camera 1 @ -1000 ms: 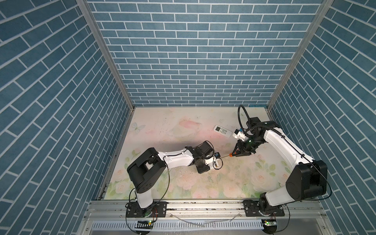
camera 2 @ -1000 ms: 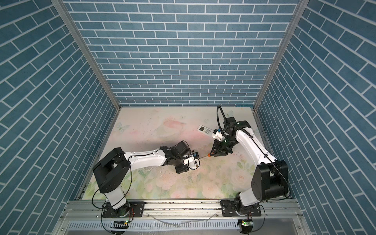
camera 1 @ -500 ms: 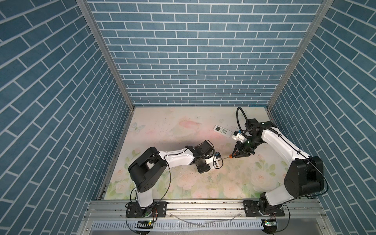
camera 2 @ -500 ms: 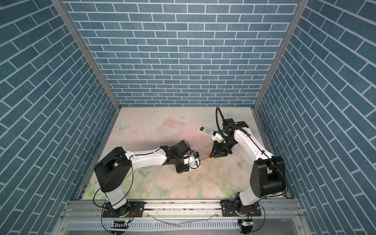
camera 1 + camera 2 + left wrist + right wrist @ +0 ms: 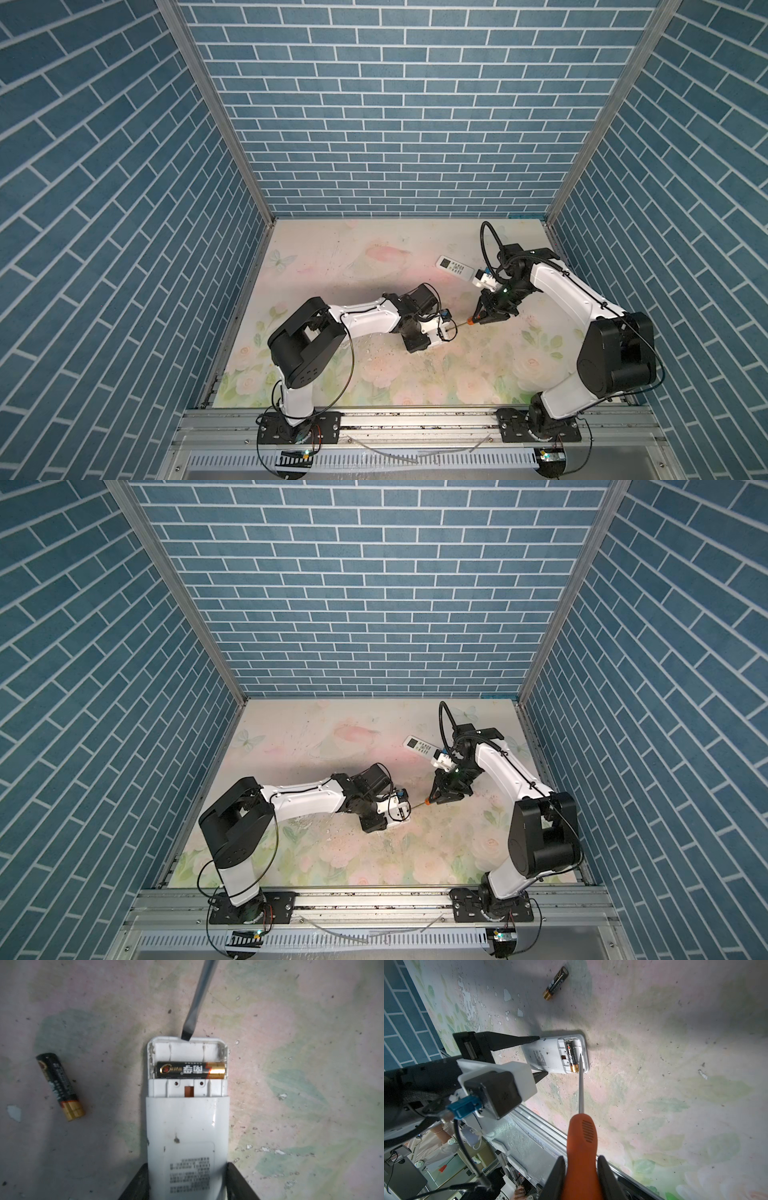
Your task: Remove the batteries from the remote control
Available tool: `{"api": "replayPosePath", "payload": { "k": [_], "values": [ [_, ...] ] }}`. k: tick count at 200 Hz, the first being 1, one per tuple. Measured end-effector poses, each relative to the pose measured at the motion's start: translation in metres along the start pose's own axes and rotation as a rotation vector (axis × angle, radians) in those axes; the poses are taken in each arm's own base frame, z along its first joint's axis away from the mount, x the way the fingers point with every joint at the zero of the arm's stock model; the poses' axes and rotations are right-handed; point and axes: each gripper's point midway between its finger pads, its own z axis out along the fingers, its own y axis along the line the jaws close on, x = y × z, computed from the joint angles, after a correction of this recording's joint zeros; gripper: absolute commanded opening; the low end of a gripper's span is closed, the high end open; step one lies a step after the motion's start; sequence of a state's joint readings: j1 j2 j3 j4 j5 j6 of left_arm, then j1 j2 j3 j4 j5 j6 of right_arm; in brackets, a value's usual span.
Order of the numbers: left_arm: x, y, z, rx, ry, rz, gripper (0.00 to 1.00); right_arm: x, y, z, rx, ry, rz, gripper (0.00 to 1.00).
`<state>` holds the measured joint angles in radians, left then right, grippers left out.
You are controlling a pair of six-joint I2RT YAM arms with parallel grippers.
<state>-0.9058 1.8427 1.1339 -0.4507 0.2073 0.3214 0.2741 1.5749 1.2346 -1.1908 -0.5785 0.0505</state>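
Left gripper (image 5: 187,1169) clamped on remote (image 5: 187,1126); seated battery (image 5: 191,1070) just beyond the gripper, loose battery (image 5: 60,1086) on tabletop (image 5: 291,1022), apart. Right gripper (image 5: 580,1164) clamped on screwdriver (image 5: 581,1134), tip at remote's end.

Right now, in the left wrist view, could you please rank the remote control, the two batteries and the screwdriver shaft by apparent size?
1. remote control, clearly largest.
2. loose battery and seated battery: alike, unranked.
3. screwdriver shaft: narrower, but cut off by the frame edge, so unsure.
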Motion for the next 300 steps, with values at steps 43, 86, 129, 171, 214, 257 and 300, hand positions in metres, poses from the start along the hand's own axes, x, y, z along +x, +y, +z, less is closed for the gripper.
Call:
{"api": "replayPosePath", "payload": {
  "k": [43,86,129,171,214,257,300],
  "values": [
    [0.006,0.0,0.003,0.002,0.02,-0.028,0.66,-0.002,0.0,0.0,0.0,-0.007,-0.005,0.0],
    [0.005,-0.001,0.003,0.001,0.017,-0.044,0.74,-0.004,0.0,0.0,0.0,-0.016,-0.011,0.0],
    [0.006,0.002,0.003,-0.016,0.023,-0.049,0.68,-0.005,0.0,0.0,-0.001,-0.021,-0.014,0.0],
    [0.005,0.005,0.004,-0.026,0.037,-0.055,0.64,-0.005,0.001,-0.001,-0.002,-0.022,-0.014,0.0],
    [0.003,0.009,0.005,-0.031,0.047,-0.058,0.59,-0.004,0.001,0.0,-0.005,-0.018,-0.014,0.0],
    [0.003,0.011,0.004,-0.025,0.042,-0.064,0.57,0.0,0.005,0.004,-0.012,-0.001,-0.023,0.0],
    [0.003,0.011,0.004,-0.022,0.041,-0.065,0.57,0.0,0.006,0.006,-0.012,0.005,-0.026,0.0]
  ]
}}
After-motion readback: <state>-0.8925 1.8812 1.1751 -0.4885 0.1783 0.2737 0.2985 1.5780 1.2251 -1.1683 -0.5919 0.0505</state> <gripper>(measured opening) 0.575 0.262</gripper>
